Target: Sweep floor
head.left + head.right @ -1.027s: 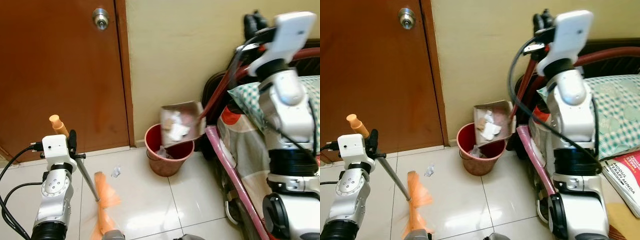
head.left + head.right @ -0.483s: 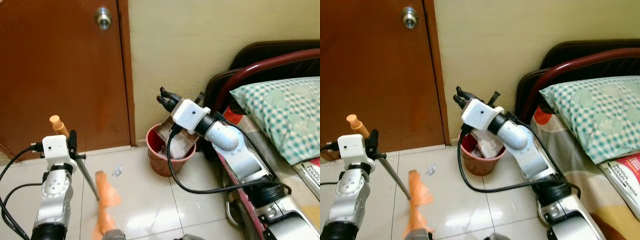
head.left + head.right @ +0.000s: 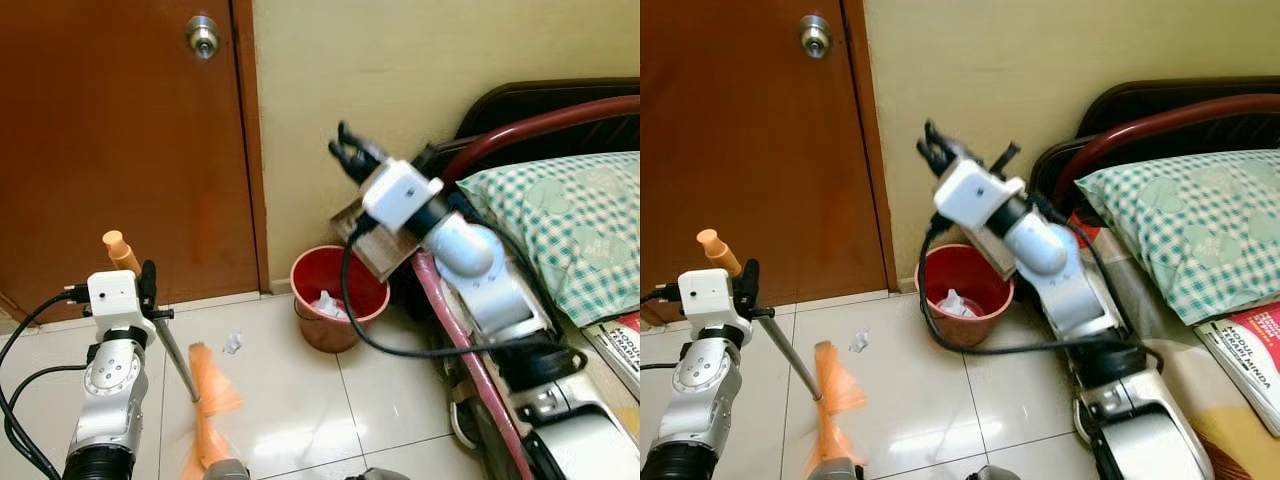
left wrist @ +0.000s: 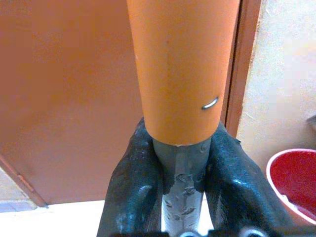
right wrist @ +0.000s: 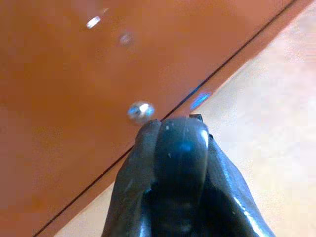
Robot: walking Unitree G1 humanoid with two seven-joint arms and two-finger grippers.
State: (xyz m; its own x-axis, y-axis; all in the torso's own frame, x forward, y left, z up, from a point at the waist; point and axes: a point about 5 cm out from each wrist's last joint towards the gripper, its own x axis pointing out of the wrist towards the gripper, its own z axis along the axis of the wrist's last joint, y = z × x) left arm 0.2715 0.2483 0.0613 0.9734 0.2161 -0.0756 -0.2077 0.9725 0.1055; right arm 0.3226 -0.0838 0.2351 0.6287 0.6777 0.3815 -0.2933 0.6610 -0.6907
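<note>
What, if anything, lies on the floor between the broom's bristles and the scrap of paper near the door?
Nothing visible does. The broom, held by the left gripper, has its bristles on bare tile, and the paper scrap lies just beyond them, short of the red bin.

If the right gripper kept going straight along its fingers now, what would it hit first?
Probably the brown door: the right gripper, shut on the dustpan handle, looks along its fingers at the door and doorknob. Depth is unclear.
</note>
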